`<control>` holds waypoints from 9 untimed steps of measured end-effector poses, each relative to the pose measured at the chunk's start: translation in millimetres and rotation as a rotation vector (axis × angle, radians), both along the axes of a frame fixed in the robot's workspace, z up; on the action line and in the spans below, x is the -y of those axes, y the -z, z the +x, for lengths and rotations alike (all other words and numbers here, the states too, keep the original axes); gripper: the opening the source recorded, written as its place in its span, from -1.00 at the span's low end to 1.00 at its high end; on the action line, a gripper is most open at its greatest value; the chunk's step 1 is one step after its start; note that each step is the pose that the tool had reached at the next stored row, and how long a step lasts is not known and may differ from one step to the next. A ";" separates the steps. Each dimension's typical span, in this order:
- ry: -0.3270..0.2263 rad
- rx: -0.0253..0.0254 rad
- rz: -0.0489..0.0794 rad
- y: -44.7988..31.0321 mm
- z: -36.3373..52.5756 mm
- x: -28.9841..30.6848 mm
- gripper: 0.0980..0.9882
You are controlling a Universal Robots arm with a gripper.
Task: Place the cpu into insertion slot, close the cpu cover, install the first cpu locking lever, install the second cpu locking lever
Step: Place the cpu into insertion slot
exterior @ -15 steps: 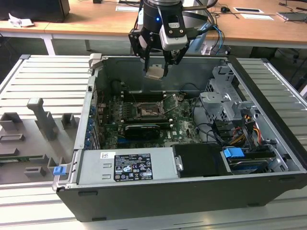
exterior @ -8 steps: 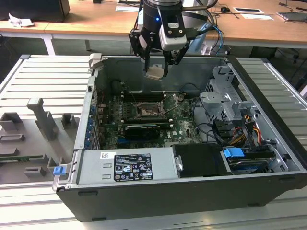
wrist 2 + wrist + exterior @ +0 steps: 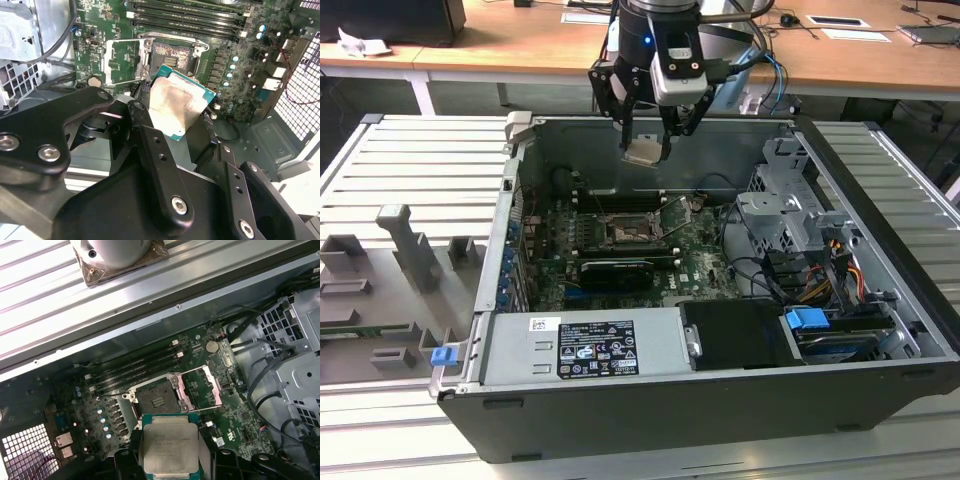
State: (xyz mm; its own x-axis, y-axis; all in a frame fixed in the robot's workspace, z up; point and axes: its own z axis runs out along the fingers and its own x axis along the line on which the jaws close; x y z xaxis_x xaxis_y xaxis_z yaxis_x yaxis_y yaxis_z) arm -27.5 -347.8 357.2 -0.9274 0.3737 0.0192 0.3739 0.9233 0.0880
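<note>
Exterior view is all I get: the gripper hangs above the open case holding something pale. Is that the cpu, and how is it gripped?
Observer: Yes; in the first wrist view the gripper clamps the cpu by two opposite edges, metal top toward the camera.
Operator: Is the insertion slot empty?
Observer: In both wrist views the insertion slot shows a bare dark pin field, nothing seated.
Operator: And the cpu cover?
Observer: In the second wrist view the cpu cover is swung open beside the slot, green board showing through its window.
</note>
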 end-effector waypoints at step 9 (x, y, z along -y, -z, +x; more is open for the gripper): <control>0.062 0.0000 0.000 2.2 0.0 0.0 -0.03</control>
